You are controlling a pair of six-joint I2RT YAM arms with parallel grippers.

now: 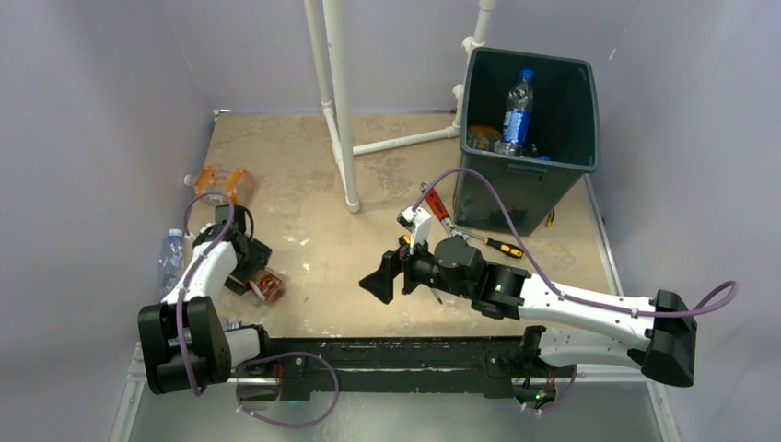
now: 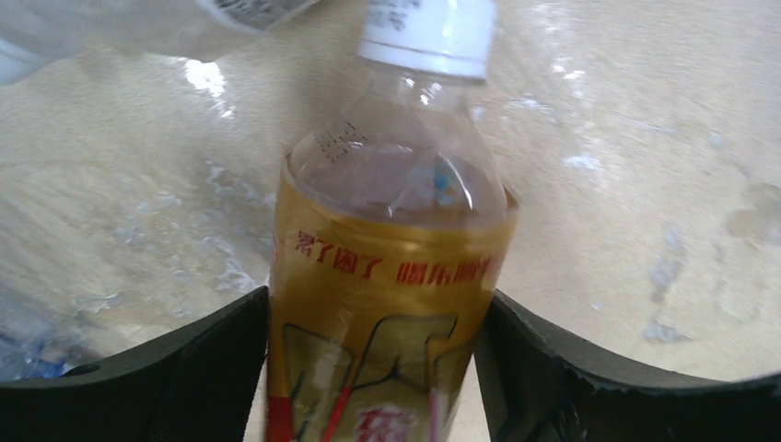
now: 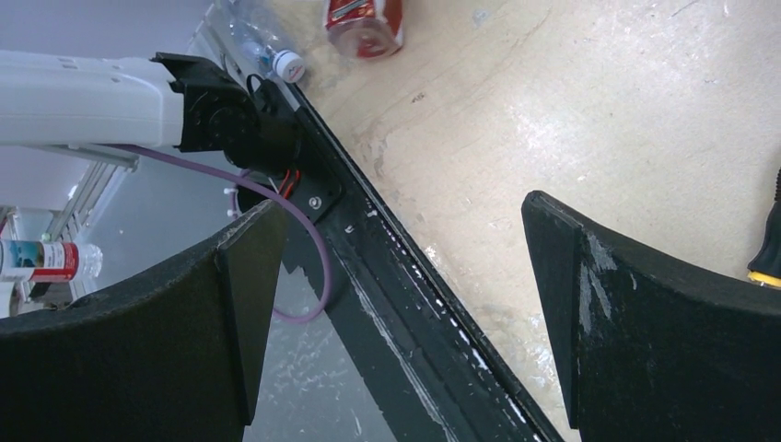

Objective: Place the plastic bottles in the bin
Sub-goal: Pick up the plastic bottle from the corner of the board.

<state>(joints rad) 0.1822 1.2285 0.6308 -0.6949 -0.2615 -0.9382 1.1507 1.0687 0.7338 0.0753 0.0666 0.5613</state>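
My left gripper [image 1: 256, 279] is closing on a clear plastic bottle [image 1: 269, 288] with a gold-and-red label and a white cap, low over the table's left side. In the left wrist view the bottle [image 2: 391, 276] fills the gap between both black fingers [image 2: 184, 368]. My right gripper [image 1: 380, 276] is open and empty near the table's front middle, with nothing between its jaws in the right wrist view [image 3: 405, 313]. The dark green bin [image 1: 571, 157] stands at the back right and holds a blue-labelled bottle [image 1: 518, 110] and an orange one [image 1: 482, 138].
An orange-tinted bottle [image 1: 224, 181] lies at the left back. A clear bottle [image 1: 171, 258] lies by the left edge. Yellow-and-black screwdrivers [image 1: 502, 246] and a red-handled wrench [image 1: 435, 203] lie in front of the bin. White pipes [image 1: 339, 101] stand at the back centre.
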